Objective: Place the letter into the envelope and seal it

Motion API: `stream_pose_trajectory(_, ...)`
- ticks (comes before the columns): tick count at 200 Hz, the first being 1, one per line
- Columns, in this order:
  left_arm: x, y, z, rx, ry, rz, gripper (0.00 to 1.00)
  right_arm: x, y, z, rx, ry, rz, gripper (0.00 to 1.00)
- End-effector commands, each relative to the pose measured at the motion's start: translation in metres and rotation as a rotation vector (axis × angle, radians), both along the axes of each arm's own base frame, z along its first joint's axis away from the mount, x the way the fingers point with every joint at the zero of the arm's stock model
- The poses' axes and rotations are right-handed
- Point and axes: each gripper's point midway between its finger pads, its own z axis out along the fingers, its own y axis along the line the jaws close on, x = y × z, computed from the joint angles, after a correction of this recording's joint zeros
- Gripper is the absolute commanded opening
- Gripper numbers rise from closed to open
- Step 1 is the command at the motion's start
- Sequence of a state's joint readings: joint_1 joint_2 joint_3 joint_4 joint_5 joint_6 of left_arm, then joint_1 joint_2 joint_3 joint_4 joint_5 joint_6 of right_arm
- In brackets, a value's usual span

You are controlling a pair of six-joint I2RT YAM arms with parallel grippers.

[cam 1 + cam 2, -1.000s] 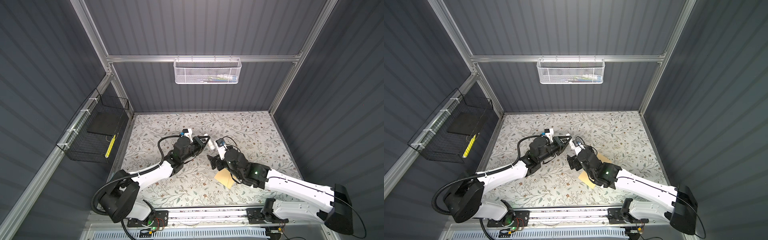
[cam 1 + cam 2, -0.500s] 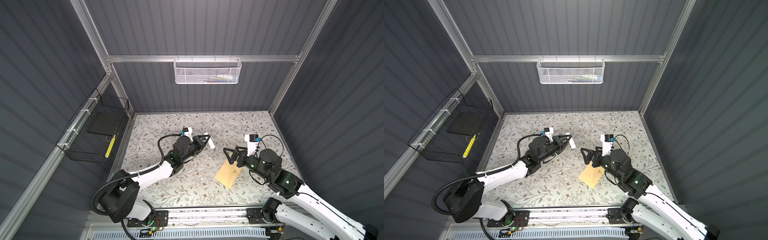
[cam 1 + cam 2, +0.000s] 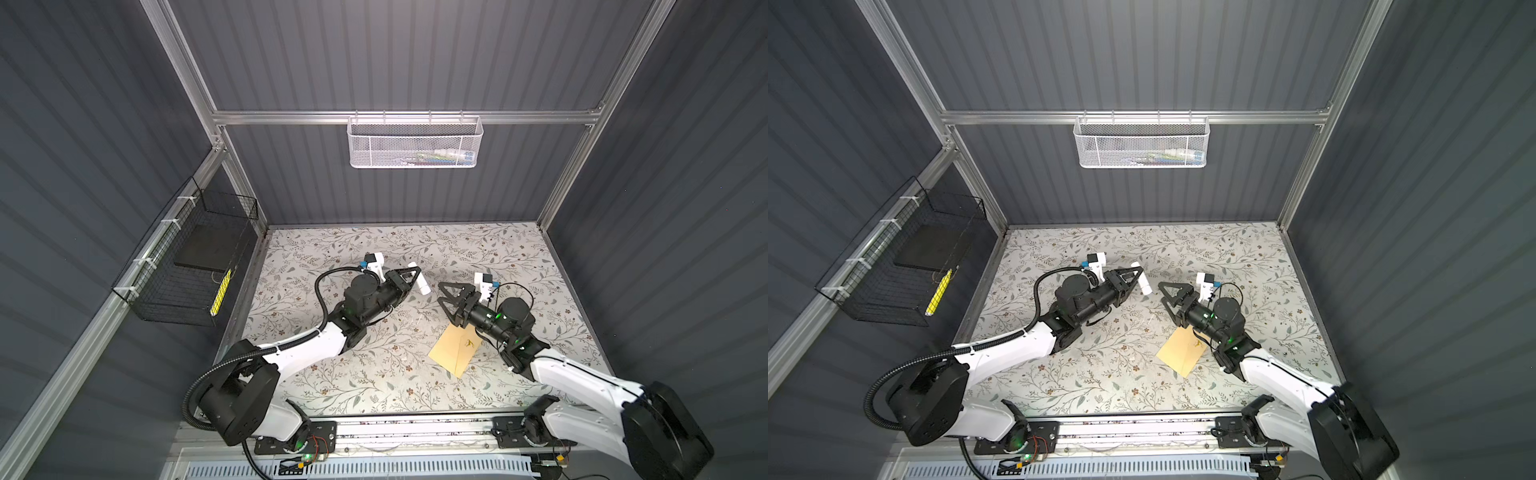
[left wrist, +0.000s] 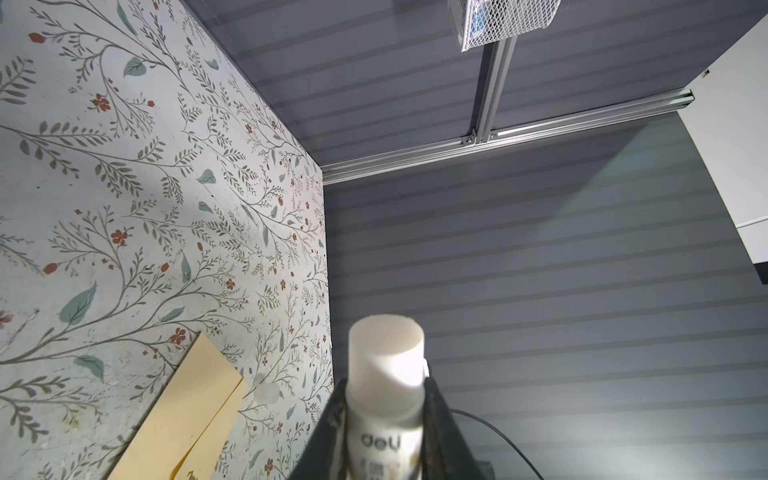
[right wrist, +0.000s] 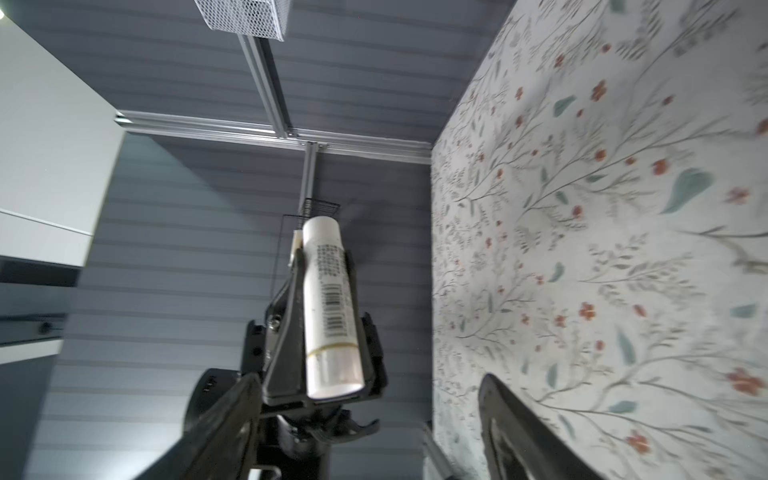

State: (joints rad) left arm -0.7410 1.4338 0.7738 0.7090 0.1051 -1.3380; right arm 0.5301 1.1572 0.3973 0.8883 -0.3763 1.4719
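1. Pinching the glue stick (image 3: 419,279) between the left fingers (image 4: 436,424), lifted off the worktop (image 3: 374,386); hold it rigid.
2. Centre the spread, empty right fingers (image 5: 515,432) around the stick's free end before closing.
3. Pull straight along the stick's axis, probably to uncap it.
4. Avoid brushing the tan envelope (image 3: 455,351), flat under the right arm.
5. Cannot see the letter; presumably inside the envelope.

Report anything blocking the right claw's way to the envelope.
Nothing visible does. The open right claw hovers past the far corner of the envelope, over bare table; the glue stick sits clamped in the left claw, aside.
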Motion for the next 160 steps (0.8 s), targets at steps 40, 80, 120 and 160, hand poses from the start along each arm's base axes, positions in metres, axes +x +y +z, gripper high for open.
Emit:
stream_pose_trajectory(40, 0.000, 0.004, 0.012, -0.015, -0.051, 0.015, 0.00, -0.009, 0.024, 0.058, 0.249, -0.147, 0.115, 0.63)
stream_pose_trajectory(80, 0.001, 0.004, 0.011, -0.012, -0.048, 0.017, 0.00, -0.009, 0.032, 0.053, 0.248, -0.142, 0.133, 0.56)
stream_pose_trajectory(120, 0.001, 0.006, 0.010, -0.009, -0.046, 0.022, 0.00, -0.013, 0.035, 0.050, 0.245, -0.144, 0.146, 0.48)
stream_pose_trajectory(160, 0.001, 0.005, 0.009, -0.010, -0.046, 0.019, 0.00, -0.015, 0.040, 0.045, 0.228, -0.138, 0.158, 0.44)
